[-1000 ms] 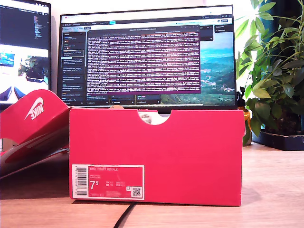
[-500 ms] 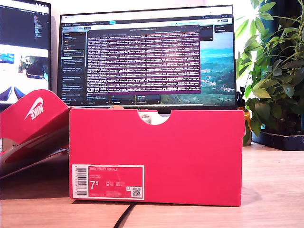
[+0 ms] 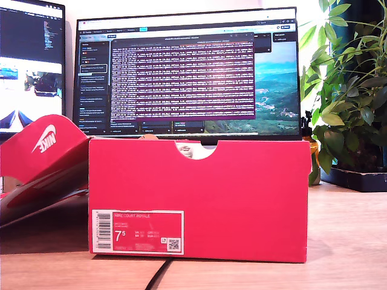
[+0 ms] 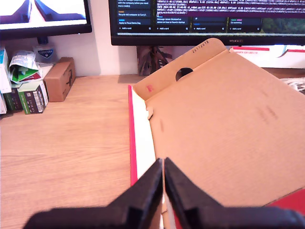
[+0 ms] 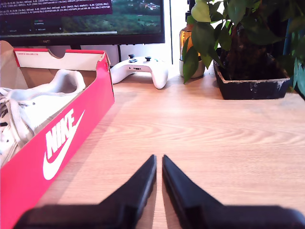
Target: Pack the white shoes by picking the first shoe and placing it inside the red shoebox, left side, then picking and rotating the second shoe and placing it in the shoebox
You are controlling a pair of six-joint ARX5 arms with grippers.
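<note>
Red shoebox [image 3: 199, 199]: stands on the worktop [image 5: 214, 133], in the middle of the exterior view; lid [image 3: 42, 145] hinged open toward that view's left.
White shoe [image 5: 33, 105]: lies inside the box; the second wrist view shows its collar and laces. Whether a second shoe is in there, I cannot tell.
My first claw [image 4: 163, 183]: tips together, empty, over the lid's brown inner face.
My second claw [image 5: 158, 179]: tips nearly together, empty, over bare worktop beside the box.
Handling: the shoe is probably light, leather smooth, sole stiff; the heel collar looks the surest hold.
Writing: "NIKE" with swoosh on box side and lid; end label [image 3: 138, 231] reads "7.5", model line blurred.
</note>
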